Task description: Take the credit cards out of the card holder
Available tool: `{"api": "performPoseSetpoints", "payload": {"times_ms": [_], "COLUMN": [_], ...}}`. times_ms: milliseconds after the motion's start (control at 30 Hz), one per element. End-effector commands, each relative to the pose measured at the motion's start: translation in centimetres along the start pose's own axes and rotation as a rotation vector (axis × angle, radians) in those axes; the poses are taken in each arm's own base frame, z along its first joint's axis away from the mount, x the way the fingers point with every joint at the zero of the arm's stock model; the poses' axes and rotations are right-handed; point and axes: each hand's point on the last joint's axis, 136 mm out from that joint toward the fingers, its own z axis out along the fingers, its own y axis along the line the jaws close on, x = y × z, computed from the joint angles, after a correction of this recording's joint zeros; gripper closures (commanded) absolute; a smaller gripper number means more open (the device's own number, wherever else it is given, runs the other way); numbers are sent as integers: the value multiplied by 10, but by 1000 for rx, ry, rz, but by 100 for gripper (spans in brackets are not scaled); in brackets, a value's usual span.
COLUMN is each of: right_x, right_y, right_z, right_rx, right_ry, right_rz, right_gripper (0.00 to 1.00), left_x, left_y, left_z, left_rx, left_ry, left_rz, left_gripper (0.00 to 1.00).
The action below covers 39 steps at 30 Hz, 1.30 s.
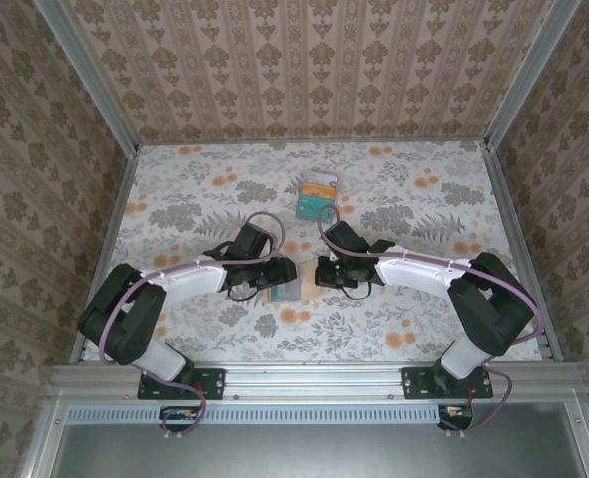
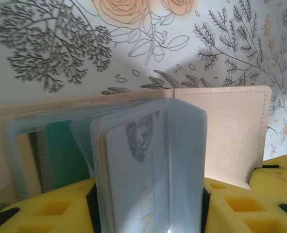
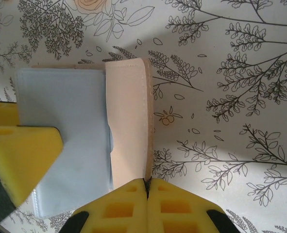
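Note:
The card holder [image 1: 282, 295] lies open on the table between my two grippers. In the left wrist view its tan cover [image 2: 230, 131] lies flat and its clear sleeves stand up. A pale lilac-white credit card [image 2: 138, 165] sits in the front sleeve and a teal card [image 2: 63, 150] in a sleeve further left. My left gripper [image 2: 148, 183] has these sleeves filling the gap between its half-spread jaws, touching both pads. My right gripper [image 3: 147, 183] is shut on the thin tan edge of the cover [image 3: 126, 111]. Two more cards [image 1: 317, 194], teal and orange, lie on the table behind.
The table [image 1: 424, 319] has a floral cloth and is walled on three sides by patterned panels [image 1: 304, 70]. A yellow finger [image 3: 22, 155] of the left gripper shows at the left of the right wrist view, over a grey-blue sleeve [image 3: 70, 111].

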Motion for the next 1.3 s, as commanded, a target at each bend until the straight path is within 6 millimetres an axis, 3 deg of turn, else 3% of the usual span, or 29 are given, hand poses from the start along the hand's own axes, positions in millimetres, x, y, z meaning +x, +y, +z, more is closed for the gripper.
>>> {"api": "performPoseSetpoints", "payload": {"times_ms": [0,133,300,500,800,867,933,1000,1067,1267], "right_x": [2,3,3,3,3,1,-4,-10,-16,-30], "right_y": [-7,-10,-10,-10,-11,-14,-15,-16,-14,7], "right_z": [6,7,6,7,5,3,-2,-8,-16,-31], "right_rx": [8,5,3,-1,3,17,20,29,41,-4], "right_ry": [7,8,7,8,6,-2,-18,-35,-55,-100], "right_rz": [31,43,44,47,47,47,40,31,8,-39], "right_gripper": [100,100,100,100,99,88,83,76,61,61], "left_x": [-2,-1,-1,-5,-16,-18,-18,-17,-14,-5], "left_y": [-19,-17,-12,-9,-17,-18,-17,-13,-8,12], "left_z": [1,0,-5,-16,-39,-44,-46,-45,-42,-34], "left_rx": [53,43,12,-42,-88,-90,-88,-94,-98,-144], "left_ry": [14,15,1,-19,-55,-68,-75,-73,-66,-48], "left_rz": [47,50,58,89,157,159,156,148,135,103], "left_gripper": [46,31,25,5,0,0,0,3,13,55]}}
